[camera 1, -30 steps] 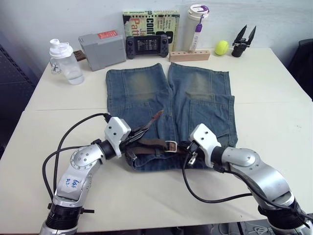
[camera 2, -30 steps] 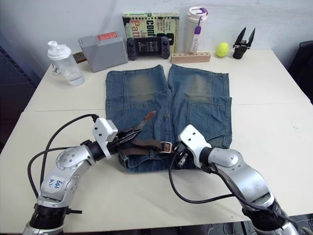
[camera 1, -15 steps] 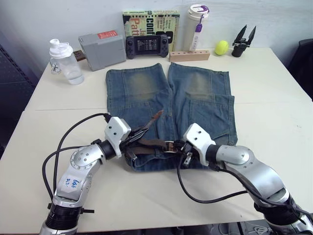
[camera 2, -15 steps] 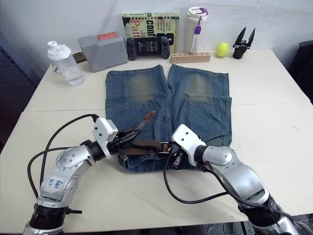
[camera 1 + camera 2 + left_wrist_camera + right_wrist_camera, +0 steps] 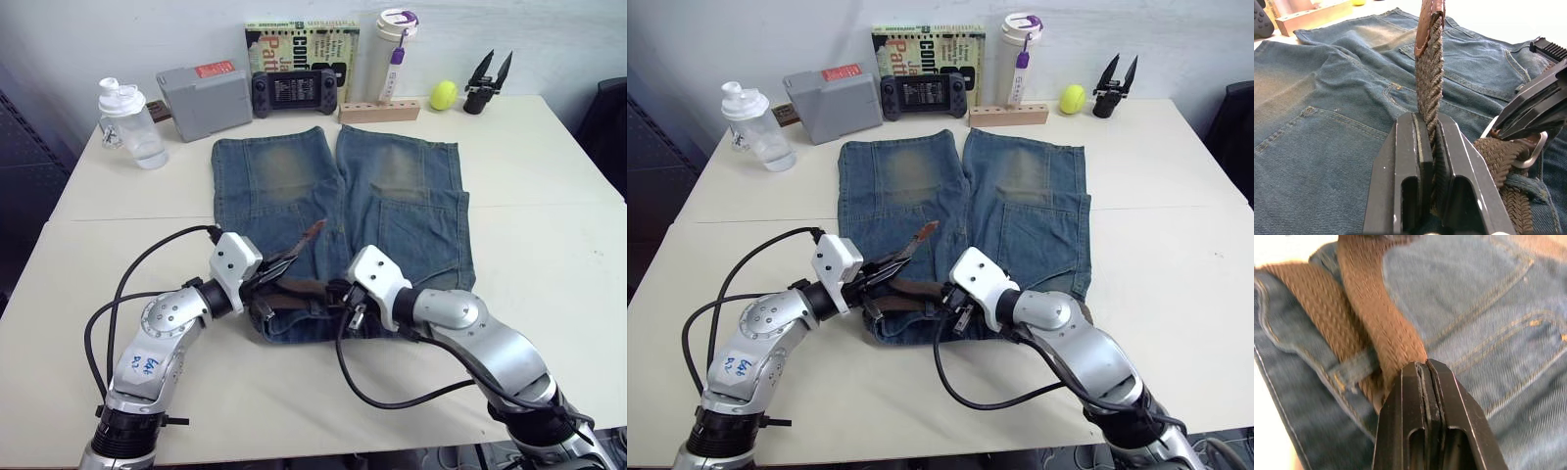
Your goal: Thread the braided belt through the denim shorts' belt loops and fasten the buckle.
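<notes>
The denim shorts [image 5: 338, 220] lay flat at the table's centre, waistband toward six o'clock, with the braided belt [image 5: 299, 288] running along the waistband and its loose tip [image 5: 312, 232] angling up toward one o'clock. The left gripper [image 5: 1431, 147] was closed on the belt, the braid pinched upright between its fingers [image 5: 1410, 161]. The right gripper [image 5: 1425, 369], at three o'clock from the left, had its fingers pressed together on the belt near the buckle [image 5: 1530, 152] and a belt loop [image 5: 1354, 369].

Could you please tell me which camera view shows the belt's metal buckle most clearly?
The left wrist view: the buckle shows as a silver frame at the braided belt's end, just under the right gripper's black fingers. In the head views the right gripper hides most of it. The right wrist view shows braid and denim shorts.
</notes>
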`<action>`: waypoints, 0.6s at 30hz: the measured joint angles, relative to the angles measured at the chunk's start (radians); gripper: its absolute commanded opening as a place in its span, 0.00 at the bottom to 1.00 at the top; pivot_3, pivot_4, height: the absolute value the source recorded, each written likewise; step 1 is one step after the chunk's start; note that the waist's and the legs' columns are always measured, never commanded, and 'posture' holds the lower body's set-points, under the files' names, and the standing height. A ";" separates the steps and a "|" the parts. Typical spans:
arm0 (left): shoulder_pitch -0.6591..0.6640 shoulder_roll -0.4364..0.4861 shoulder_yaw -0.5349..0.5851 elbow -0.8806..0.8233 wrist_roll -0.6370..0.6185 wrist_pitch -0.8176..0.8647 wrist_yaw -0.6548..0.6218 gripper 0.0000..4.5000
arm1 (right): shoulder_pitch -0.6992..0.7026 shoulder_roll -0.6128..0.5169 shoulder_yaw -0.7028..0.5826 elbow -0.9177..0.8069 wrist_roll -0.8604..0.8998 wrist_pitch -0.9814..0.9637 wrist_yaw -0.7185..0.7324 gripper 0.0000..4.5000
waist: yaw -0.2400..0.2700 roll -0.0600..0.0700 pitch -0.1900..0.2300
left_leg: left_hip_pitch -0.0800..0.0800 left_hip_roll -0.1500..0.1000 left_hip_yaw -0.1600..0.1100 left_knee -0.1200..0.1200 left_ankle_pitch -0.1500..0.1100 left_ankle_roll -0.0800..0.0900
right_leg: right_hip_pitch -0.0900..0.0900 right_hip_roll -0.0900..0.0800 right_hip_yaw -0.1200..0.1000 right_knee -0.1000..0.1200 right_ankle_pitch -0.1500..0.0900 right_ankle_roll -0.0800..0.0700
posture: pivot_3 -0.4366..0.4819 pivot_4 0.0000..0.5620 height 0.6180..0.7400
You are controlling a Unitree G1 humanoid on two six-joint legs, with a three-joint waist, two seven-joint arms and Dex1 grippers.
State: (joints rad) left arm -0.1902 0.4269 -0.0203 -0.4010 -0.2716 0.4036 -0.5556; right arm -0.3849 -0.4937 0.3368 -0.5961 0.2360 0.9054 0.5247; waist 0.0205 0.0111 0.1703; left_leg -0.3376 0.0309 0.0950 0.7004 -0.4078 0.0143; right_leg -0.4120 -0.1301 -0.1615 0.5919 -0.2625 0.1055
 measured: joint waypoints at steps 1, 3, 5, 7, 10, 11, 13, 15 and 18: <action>0.000 0.000 0.000 0.000 0.000 0.000 0.000 0.00 | -0.001 0.002 0.000 0.000 0.000 0.002 -0.001 0.01 | 0.000 0.000 0.000 | 0.000 0.000 0.000 0.000 0.000 0.000 | 0.000 0.000 0.000 0.000 0.000 0.000 | 0.48 0.27 0.92; 0.000 0.000 0.000 0.000 0.000 0.000 0.000 0.00 | -0.002 0.015 -0.006 0.000 0.002 0.015 -0.007 0.01 | 0.000 0.000 0.000 | 0.000 0.000 0.000 0.000 0.000 0.000 | 0.000 0.000 0.000 0.000 0.000 0.000 | 0.48 0.27 0.92; 0.000 0.000 0.000 0.000 0.000 0.000 0.000 0.00 | -0.003 0.015 -0.023 -0.002 0.012 0.022 -0.007 0.01 | 0.000 0.000 0.000 | 0.000 0.000 0.000 0.000 0.000 0.000 | 0.000 0.000 0.000 0.000 0.000 0.000 | 0.48 0.27 0.92; 0.000 0.001 0.000 0.000 0.001 0.000 0.000 0.00 | -0.004 0.015 -0.043 -0.007 0.021 0.032 -0.006 0.01 | 0.000 0.000 0.000 | 0.000 0.000 0.000 0.000 0.000 0.000 | 0.000 0.000 0.000 0.000 0.000 0.000 | 0.48 0.27 0.92; 0.000 0.005 -0.001 0.000 0.002 0.000 -0.003 0.00 | -0.004 -0.014 -0.108 -0.017 0.074 0.038 0.037 0.01 | 0.001 0.000 0.000 | 0.000 0.000 0.000 0.000 0.000 0.000 | 0.000 0.000 0.000 0.000 0.000 0.000 | 0.48 0.27 0.92; 0.000 0.006 -0.001 0.000 0.003 -0.001 -0.004 0.00 | -0.004 -0.033 -0.140 -0.017 0.104 0.037 0.068 0.01 | 0.001 0.000 0.000 | 0.000 0.000 0.000 0.000 0.000 0.000 | 0.000 0.000 0.000 0.000 0.000 0.000 | 0.48 0.27 0.92; 0.001 0.010 -0.003 0.000 0.004 -0.003 -0.007 0.00 | -0.013 -0.059 -0.194 -0.010 0.154 0.037 0.118 0.01 | 0.000 0.000 0.000 | 0.000 0.000 0.000 0.000 0.000 0.000 | 0.000 0.000 0.000 0.000 0.000 0.000 | 0.48 0.27 0.92; 0.002 0.012 -0.009 0.000 0.006 -0.011 -0.012 0.00 | -0.034 -0.098 -0.233 0.017 0.208 0.037 0.184 0.01 | 0.000 0.000 0.000 | 0.000 0.000 0.000 0.000 0.000 0.000 | 0.000 0.000 0.000 0.000 0.000 0.000 | 0.48 0.27 0.92; 0.007 0.017 -0.011 0.000 0.008 -0.017 -0.014 0.00 | -0.040 -0.139 -0.255 0.062 0.245 0.034 0.249 0.01 | 0.000 0.000 0.000 | 0.000 0.000 0.000 0.000 0.000 0.000 | 0.000 0.000 0.000 0.000 0.000 0.000 | 0.48 0.27 0.92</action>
State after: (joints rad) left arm -0.1830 0.4436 -0.0316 -0.4013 -0.2634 0.3869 -0.5696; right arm -0.4245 -0.6330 0.0814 -0.5345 0.4814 0.9399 0.7736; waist 0.0208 0.0110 0.1704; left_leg -0.3375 0.0308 0.0953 0.7003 -0.4078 0.0144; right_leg -0.4119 -0.1301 -0.1615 0.5918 -0.2625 0.1055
